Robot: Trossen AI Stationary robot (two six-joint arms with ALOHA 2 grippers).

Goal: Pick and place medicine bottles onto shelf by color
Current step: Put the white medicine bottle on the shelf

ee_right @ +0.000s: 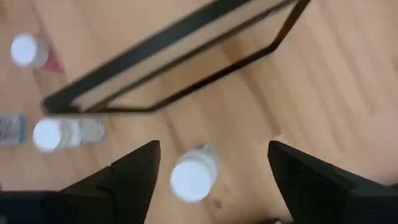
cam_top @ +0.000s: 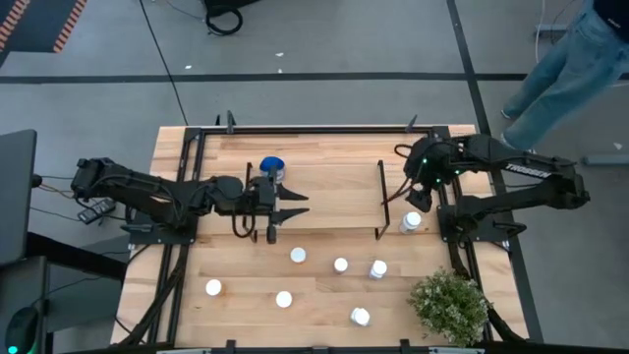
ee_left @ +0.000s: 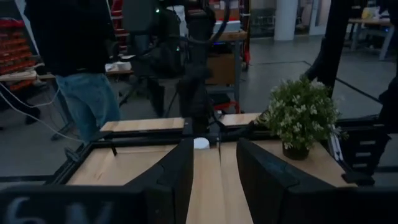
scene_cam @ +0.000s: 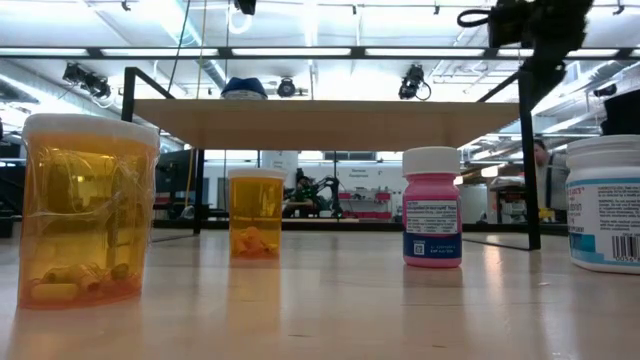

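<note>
The shelf [cam_top: 324, 192] stands mid-table, a light-wood board on black end frames. A blue bottle [cam_top: 273, 167] stands on its left part, its cap [scene_cam: 244, 88] peeking over the board. My left gripper [cam_top: 300, 207] is open over the shelf, just right of the blue bottle, touching nothing. My right gripper [cam_top: 417, 195] is open, pointing down beside the shelf's right end frame [ee_right: 168, 62]. A white-capped bottle [ee_right: 194, 177] stands on the table below its fingers, apart from them. Several more white-capped bottles [cam_top: 340, 265] stand on the near half of the table.
A bushy green plant [cam_top: 450, 305] sits at the near right corner. Near the low camera stand two orange bottles [scene_cam: 88, 210], a pink one [scene_cam: 432, 207] and a white blue-labelled one [scene_cam: 605, 200]. A person in jeans [cam_top: 560, 69] walks beyond the far right corner.
</note>
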